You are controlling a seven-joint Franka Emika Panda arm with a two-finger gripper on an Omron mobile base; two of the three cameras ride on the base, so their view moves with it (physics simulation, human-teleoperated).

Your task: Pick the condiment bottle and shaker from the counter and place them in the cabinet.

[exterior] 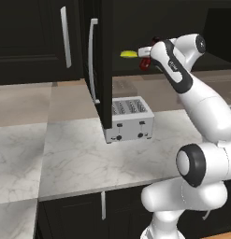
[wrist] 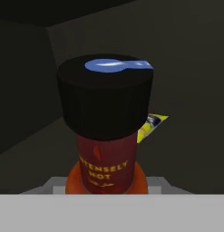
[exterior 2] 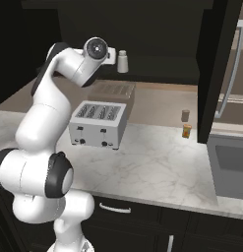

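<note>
Dark cabinetry lines the wall of this rendered kitchen above a white-grey marble-veined counter (exterior: 89, 158). Up at the open black wall cabinet (exterior: 105, 60), the small red condiment bottle (wrist: 104, 127) with its black cap and yellow-lettered dark red label sits right in front of the hand camera, its cap close to the lens and its red body rising from between the fingertips at the bottom of that view. From the left base view a patch of the same red shows at the gripper (exterior: 146, 57), which is raised to the cabinet's opening, just right of the door; its fingers are clamped on the bottle. Behind the bottle, inside the dark cabinet, lies a small yellow packet (wrist: 151, 127), seen in the left base view as a yellow sliver just left of the gripper.

The small white-grey shaker (exterior 2: 122, 61) with its narrower rounded top stands on the cabinet's dark shelf, just right of the arm's wrist in the right base view. The cabinet door (exterior: 100, 70), with a long vertical silver handle (exterior: 91, 60), stands swung open. Below the cabinet, a silver four-slot toaster (exterior: 129, 120) rests on the counter. Farther right along the counter, beside another dark cabinet edge, sits a tiny orange-brown jar (exterior 2: 187, 131).
</note>
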